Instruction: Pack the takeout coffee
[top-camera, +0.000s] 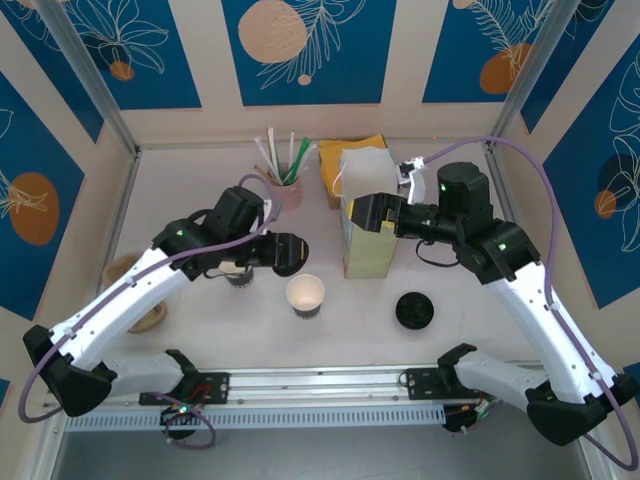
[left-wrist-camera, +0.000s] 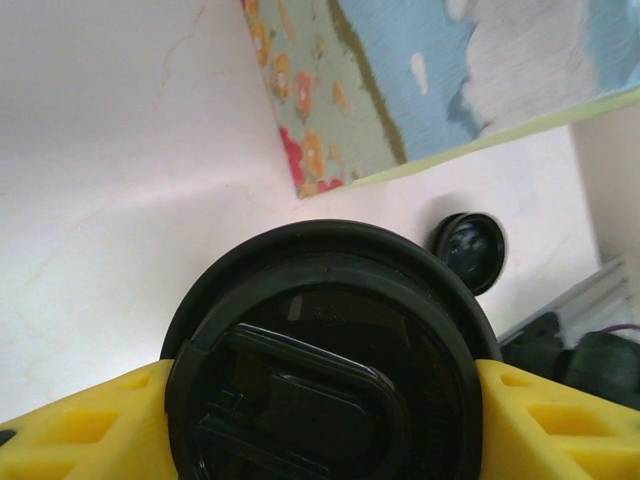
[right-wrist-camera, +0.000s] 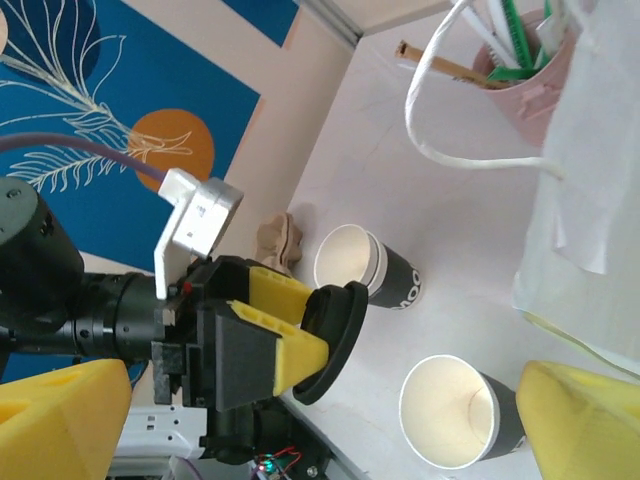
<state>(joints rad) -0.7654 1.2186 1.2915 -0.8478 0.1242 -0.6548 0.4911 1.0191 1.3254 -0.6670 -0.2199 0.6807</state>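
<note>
The left arm stretches from its base at the near left corner up and inward over the white table (top-camera: 190, 190), elbow low and wrist turned toward the middle. The left gripper (top-camera: 281, 252) is clamped on a round black plastic lid (left-wrist-camera: 330, 350), its yellow fingers (left-wrist-camera: 70, 425) pressing the rim from 2 opposite sides. The lid hangs tilted above the table, clear of both cups. Just under the left wrist stands a small white paper cup with a dark lower band (top-camera: 238, 271), open and pale inside. A second cup of the same kind (top-camera: 305, 295) stands near it toward the centre, also open. The right arm comes in from the near right, its forearm angled back toward the middle. The right gripper (top-camera: 368, 217) sits at the tall pale-yellow paper bag (top-camera: 367, 255) with its jaws spread wide; I cannot tell whether a finger touches the bag. A second black lid (top-camera: 414, 311) lies flat on the table to the right of the bag's foot. A pink cup of straws (top-camera: 285, 185) stands behind.
</note>
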